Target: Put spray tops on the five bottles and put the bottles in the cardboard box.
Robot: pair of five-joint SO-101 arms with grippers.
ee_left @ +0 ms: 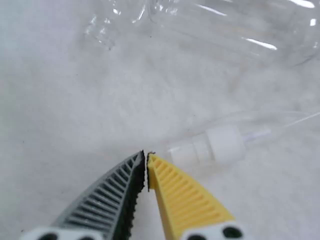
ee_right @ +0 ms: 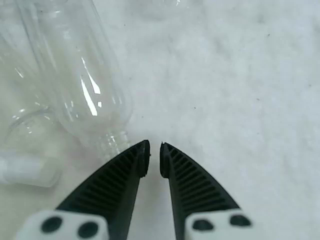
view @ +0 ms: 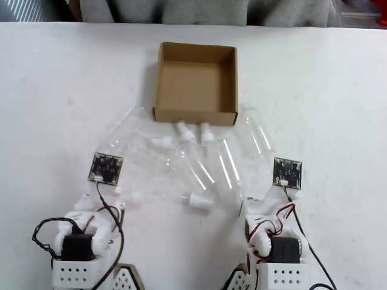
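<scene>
Five clear plastic bottles (view: 225, 164) lie mid-frame on the white desk (view: 60, 90), below the brown cardboard box (view: 193, 115). Left tool (ee_left: 146, 157) is closed and empty; right tool (ee_right: 154, 156) looks slightly open. Left should open wide and pinch the loose white spray top (ee_left: 215, 147) by its collar, not its tube.

Both arms are white plastic with black motors; the left arm (view: 78, 241) trails a looping black cable (view: 41, 232), the right arm (view: 275, 244) red and black wires (view: 270, 226), and each wears a small black circuit board (view: 107, 167). The left pincer (ee_left: 146, 160) pairs a ribbed grey finger (ee_left: 112, 195) with a yellow one; the right pincer (ee_right: 154, 152) has two black ones.
</scene>
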